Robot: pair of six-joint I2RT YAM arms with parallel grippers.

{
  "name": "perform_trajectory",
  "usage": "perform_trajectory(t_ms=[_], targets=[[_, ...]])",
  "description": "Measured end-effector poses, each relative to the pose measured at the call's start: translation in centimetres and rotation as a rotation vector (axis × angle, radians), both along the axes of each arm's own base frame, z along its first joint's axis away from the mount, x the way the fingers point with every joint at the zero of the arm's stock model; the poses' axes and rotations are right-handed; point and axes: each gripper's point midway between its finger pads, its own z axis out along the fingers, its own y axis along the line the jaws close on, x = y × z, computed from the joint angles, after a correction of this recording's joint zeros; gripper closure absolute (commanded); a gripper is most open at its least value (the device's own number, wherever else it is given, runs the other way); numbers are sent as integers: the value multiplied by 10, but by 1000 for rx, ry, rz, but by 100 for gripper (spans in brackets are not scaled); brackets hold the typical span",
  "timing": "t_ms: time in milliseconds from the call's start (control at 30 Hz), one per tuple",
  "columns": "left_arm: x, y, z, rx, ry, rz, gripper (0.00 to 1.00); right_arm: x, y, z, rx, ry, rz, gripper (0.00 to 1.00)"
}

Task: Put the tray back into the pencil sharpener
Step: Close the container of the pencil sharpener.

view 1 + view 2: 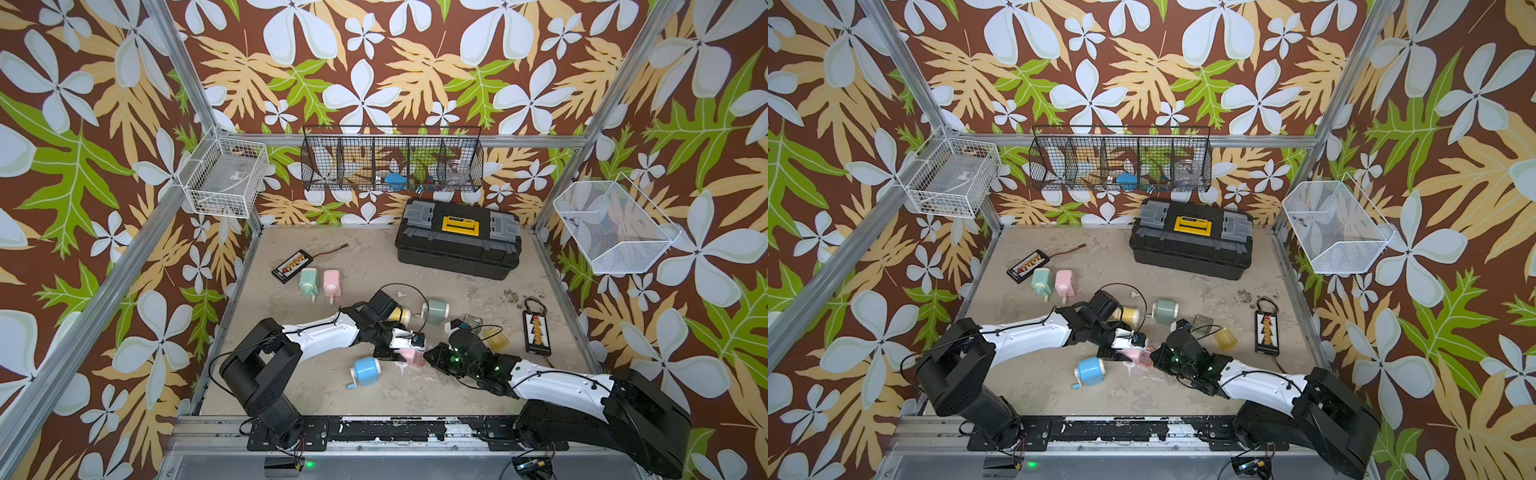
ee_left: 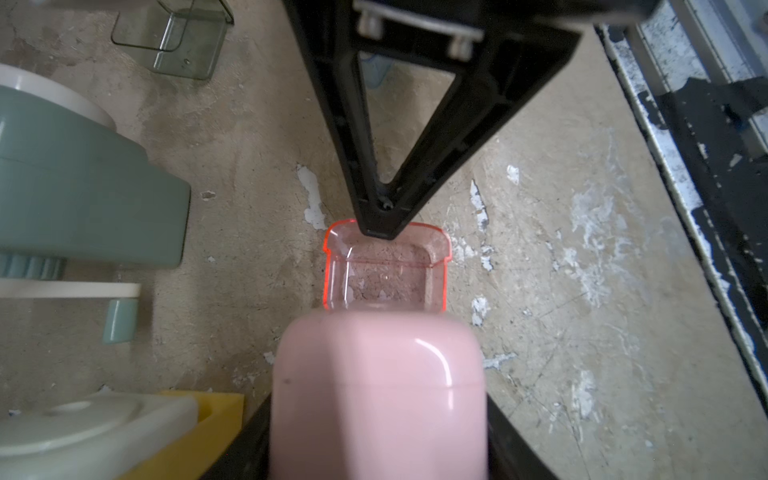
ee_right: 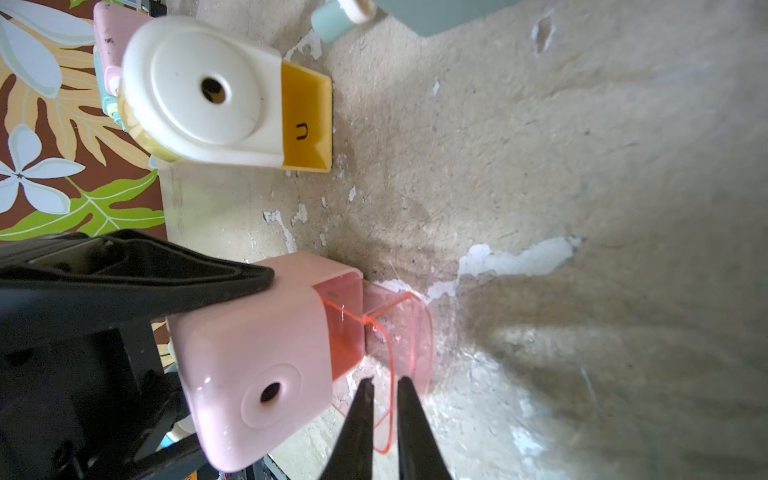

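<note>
The only legible mark is a black "U"-shaped sign on the yellow base of the cream-and-yellow pencil sharpener (image 3: 199,91), which lies on its side. The yellow label (image 1: 460,224) on the black toolbox (image 1: 457,249) and the print on the black connector boards (image 1: 537,332) are too small to read.

The left pincer (image 1: 406,353) is clamped on the body of the pink pencil sharpener (image 2: 378,395), low at the front middle of the bench (image 1: 332,257). The clear red tray (image 2: 386,270) sits partly inside the sharpener's slot, with its front end sticking out. The right pincer (image 3: 384,392) is nearly closed, its tips at the tray's front wall.

The bench is beige and scuffed, with white chipped patches and dark specks toward the right side. The walls carry wallpaper (image 1: 374,62) of white flowers and green and tan leaves on brown. Aluminium rails frame them and carry a black wire basket (image 1: 392,164) and two white ones.
</note>
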Motion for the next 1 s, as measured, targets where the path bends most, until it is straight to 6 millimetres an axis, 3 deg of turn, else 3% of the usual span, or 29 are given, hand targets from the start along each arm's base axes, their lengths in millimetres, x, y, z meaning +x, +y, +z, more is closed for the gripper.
perform_trajectory(t_ms=[233,367,600,733,1000], targets=[[0,0,0,1,-1,1,94,2,0,19,24,-61,12,76],[0,0,0,1,-1,1,94,8,-15,30,-18,-130,-27,81],[0,0,0,1,-1,1,95,6,-29,8,-143,-102,-21,95],[0,0,0,1,-1,2,95,4,-19,-3,-156,-69,35,100],[1,0,0,1,0,5,95,2,6,-15,-100,-37,129,100]])
